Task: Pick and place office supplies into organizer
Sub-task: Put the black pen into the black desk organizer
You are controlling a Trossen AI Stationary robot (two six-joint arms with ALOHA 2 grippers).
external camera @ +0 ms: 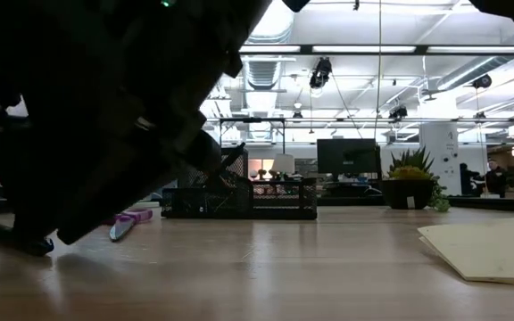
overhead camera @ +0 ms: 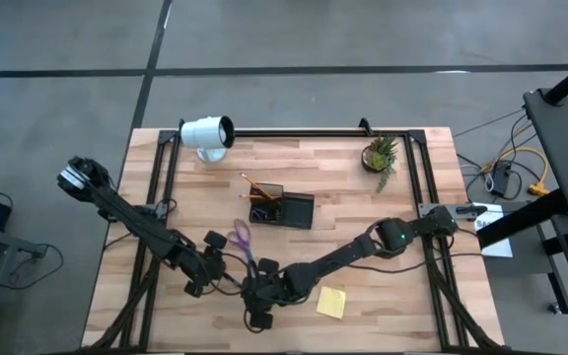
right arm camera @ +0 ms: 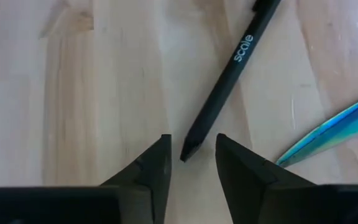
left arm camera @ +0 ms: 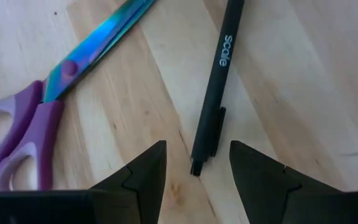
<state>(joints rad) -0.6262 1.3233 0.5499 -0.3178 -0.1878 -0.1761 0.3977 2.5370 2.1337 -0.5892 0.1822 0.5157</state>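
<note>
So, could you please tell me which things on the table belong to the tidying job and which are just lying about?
Belong to the job:
- black pen
- scissors
- yellow sticky notes
- pencils
- organizer

Just lying about:
- potted plant
- white lamp

scissors [left arm camera: 36,106] handles cut off; organizer [overhead camera: 282,209] contents too small

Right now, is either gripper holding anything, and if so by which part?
Nothing is held. The left gripper and the right gripper are both open, each with one end of the black pen lying on the table between its fingertips, not clamped.
</note>
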